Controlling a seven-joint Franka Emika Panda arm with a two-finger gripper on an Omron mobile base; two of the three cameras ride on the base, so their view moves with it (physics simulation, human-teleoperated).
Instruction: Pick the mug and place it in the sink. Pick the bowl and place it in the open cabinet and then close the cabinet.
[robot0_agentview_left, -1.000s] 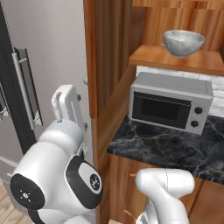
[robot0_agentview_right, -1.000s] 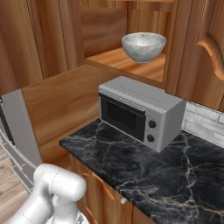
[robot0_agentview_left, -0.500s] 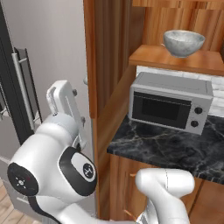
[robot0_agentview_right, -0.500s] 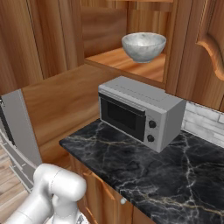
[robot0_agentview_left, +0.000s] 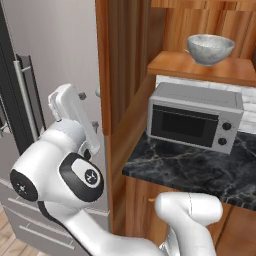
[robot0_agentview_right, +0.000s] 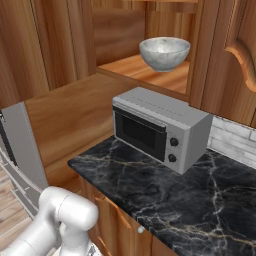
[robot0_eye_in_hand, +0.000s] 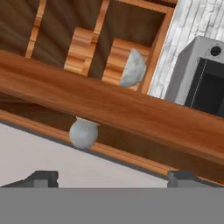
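The light grey bowl (robot0_agentview_left: 210, 49) (robot0_agentview_right: 164, 52) sits on the shelf of the open wooden cabinet (robot0_agentview_left: 200, 68), above the microwave. The cabinet's door (robot0_agentview_left: 102, 65) stands swung out, edge-on to me. My gripper (robot0_agentview_left: 89, 111) hovers just left of that door edge, about level with the microwave top and far from the bowl. In the hand view the gripper (robot0_eye_in_hand: 113, 179) is open with nothing between its tips. It faces the door edge (robot0_eye_in_hand: 131, 109) and a small grey knob (robot0_eye_in_hand: 83, 133), with the bowl (robot0_eye_in_hand: 133, 68) beyond. The mug and the sink are out of view.
A grey microwave (robot0_agentview_left: 192, 120) (robot0_agentview_right: 160, 130) stands on the black marble counter (robot0_agentview_left: 200, 172) under the shelf. A grey fridge with a long dark handle (robot0_agentview_left: 25, 100) fills the left side. A second wooden door with a curved handle (robot0_agentview_right: 244, 55) hangs at the right.
The arm's elbow has lifted and the hand has edged slightly up beside the door. The bowl, door and cameras have not moved, and the jaws stay open.
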